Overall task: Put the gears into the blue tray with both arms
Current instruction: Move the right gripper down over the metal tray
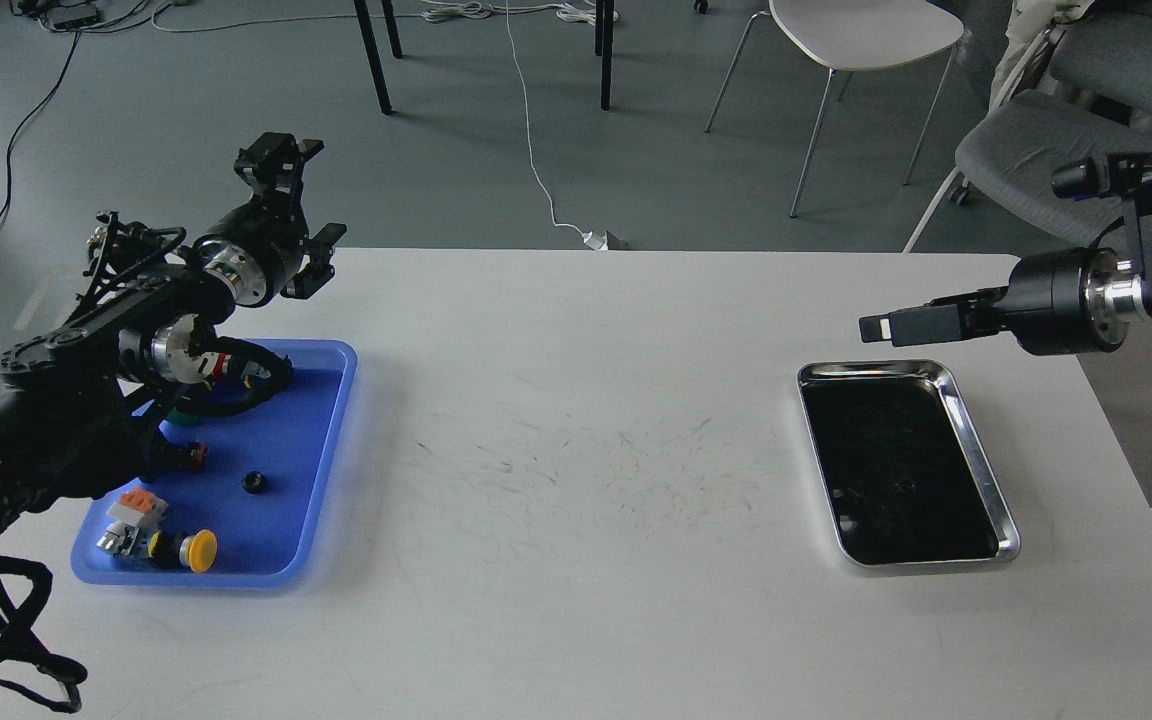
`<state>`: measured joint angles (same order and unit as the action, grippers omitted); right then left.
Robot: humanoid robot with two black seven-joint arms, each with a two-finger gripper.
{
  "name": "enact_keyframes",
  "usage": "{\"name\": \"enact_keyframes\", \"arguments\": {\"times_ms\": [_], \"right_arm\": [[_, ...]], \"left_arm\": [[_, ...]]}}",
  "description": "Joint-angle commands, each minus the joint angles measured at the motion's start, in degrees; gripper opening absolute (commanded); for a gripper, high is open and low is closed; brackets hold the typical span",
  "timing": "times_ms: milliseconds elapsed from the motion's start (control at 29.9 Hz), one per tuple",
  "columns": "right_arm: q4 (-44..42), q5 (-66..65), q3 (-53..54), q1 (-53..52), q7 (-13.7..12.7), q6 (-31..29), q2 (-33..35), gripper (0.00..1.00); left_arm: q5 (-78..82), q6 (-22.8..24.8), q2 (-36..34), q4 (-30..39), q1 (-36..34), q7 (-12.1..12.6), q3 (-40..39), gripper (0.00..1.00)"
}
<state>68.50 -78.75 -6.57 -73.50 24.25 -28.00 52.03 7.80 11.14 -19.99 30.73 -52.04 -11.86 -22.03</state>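
Observation:
The blue tray (288,432) lies at the table's left. One small black gear (254,483) rests on its floor, apart from the push buttons. My left gripper (320,192) hangs open and empty above the table's far edge, beyond the tray's far end. My left arm crosses over the tray's left half and hides part of it. My right gripper (874,327) hovers just beyond the far edge of the steel tray (976,455). It points left and shows as a single dark bar, so its fingers cannot be told apart. No gear can be made out in the steel tray's dark inside.
Push buttons sit in the blue tray: a yellow-capped one (199,549), an orange and white one (136,506) and a red one (222,362) under my arm. Chairs (861,35) and cables stand on the floor beyond the table.

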Motion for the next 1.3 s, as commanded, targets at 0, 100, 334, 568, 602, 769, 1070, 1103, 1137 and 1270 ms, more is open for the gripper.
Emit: {"name": "enact_keyframes", "arguments": {"times_ms": [0,100,334,568,602,769,1070,1103,1137,1270], "right_arm": [[-0.20,-2.38,0.93,0.11,2.81,0.00,0.17,0.98],[-2.22,0.78,2.17,-0.07,3.75,0.00,1.66,0.98],[-3.20,6.95,2.18,0.20,3.75,0.00,2.89,0.98],[-4.69,7.29,3.40,-0.33,3.75,0.00,2.81,0.97],[-4.69,7.47,3.58,-0.33,3.75,0.00,2.81,0.97],[-4.16,7.39,5.60,0.28,3.75,0.00,2.99,0.96],[-3.02,4.68,3.85,0.02,3.75,0.00,2.55,0.98],[-3.11,3.10,3.67,-0.07,3.75,0.00,2.55,0.98],[-2.67,1.69,4.01,-0.15,3.75,0.00,2.55,0.98],[-2.75,-0.34,3.58,-0.42,3.75,0.00,2.11,0.98]], "left_arm": [[0.03,0.02,0.31,-0.76,-0.08,-0.09,0.06,0.99],[0.03,0.02,0.39,-0.94,0.01,-0.44,0.06,0.99],[0.03,0.02,0.31,-0.94,0.10,-0.62,0.06,0.99],[0.03,-0.07,0.48,-1.81,0.27,-0.70,-0.03,0.99],[-0.06,-0.07,0.48,-1.99,0.27,-0.70,-0.03,0.99],[0.02,-0.07,0.48,-2.08,0.27,-1.23,-0.03,0.99],[0.03,-0.07,0.48,-2.17,0.19,-1.67,-0.03,0.99],[0.03,-0.15,0.48,-2.17,0.19,-1.67,-0.03,0.99],[0.03,-0.16,0.48,-2.08,0.19,-1.67,-0.03,0.99],[0.03,-0.16,0.48,-2.17,0.19,-1.67,-0.03,0.99]]}}
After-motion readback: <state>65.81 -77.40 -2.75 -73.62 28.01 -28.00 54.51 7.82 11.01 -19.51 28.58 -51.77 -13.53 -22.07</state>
